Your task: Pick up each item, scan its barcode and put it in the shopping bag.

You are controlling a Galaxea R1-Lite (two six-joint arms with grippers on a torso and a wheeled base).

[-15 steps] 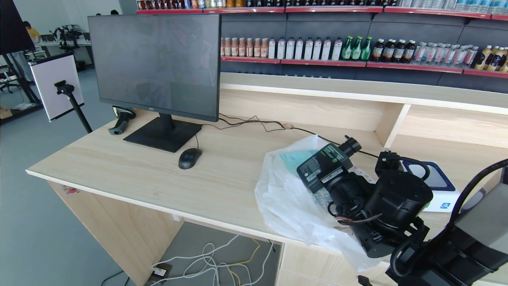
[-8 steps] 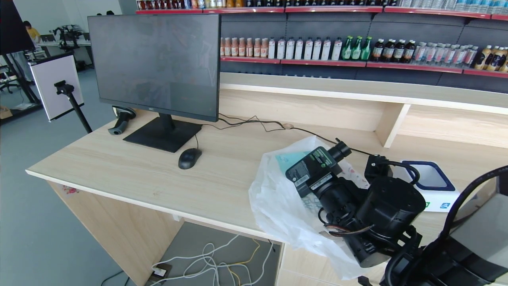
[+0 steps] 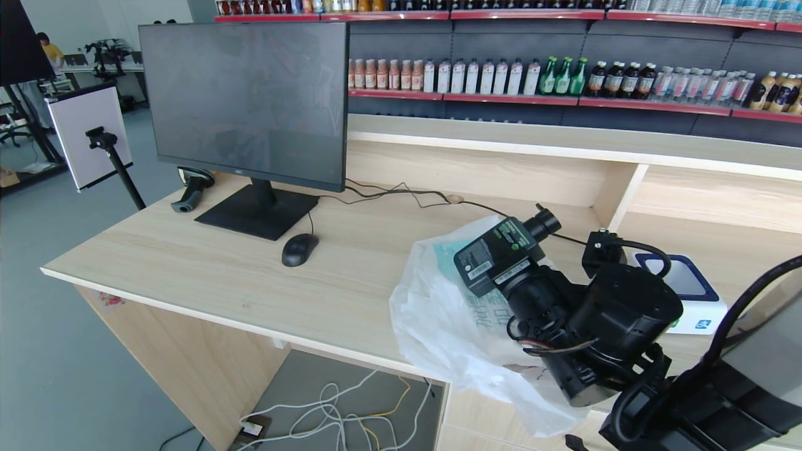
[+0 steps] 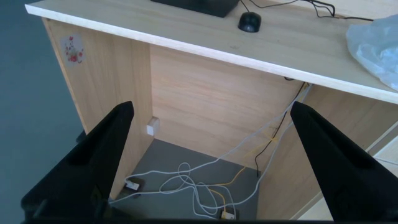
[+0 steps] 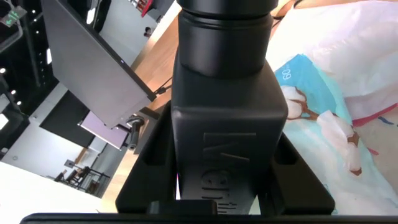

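Lower right of head view, plastic bag (image 3: 438,319) on surface (image 3: 250,275), right tool (image 5: 225,149) at it, grip indeterminable, left tool (image 4: 211,112) released.

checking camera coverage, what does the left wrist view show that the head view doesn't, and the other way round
Left wrist view only: the left tool, open, hanging in front of the space under the desk.

Head view only: the monitor screen, the handheld scanner beside it, the bottle shelves, the white and blue box, and a teal pack inside the shopping bag.

Both: the desk top, the mouse, part of the shopping bag, and the loose cables on the floor.
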